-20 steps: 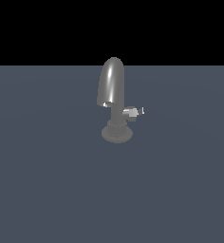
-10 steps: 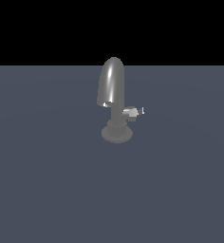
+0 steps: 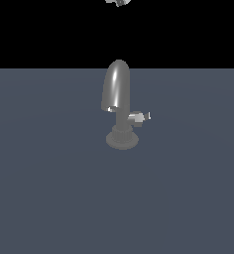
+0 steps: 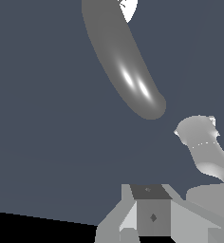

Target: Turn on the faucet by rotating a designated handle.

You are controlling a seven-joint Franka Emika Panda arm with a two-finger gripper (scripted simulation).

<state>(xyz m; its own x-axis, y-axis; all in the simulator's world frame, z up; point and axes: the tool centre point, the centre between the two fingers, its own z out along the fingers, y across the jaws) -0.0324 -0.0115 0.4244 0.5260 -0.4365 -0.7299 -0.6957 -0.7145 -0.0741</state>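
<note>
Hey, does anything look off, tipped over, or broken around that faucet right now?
Nothing stands out. The faucet stands upright on its round base, the handle juts sideways from the stem, intact, and the surface shows no spill.

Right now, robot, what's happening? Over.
Pincer high above tap, grip unclear. Handle untouched, sticking out sideways. Nothing in the way.

I'm seeing a flat, dark slate-blue floor (image 3: 49,198) running back to a straight horizon, with plain black backdrop (image 3: 39,30) above.
</note>
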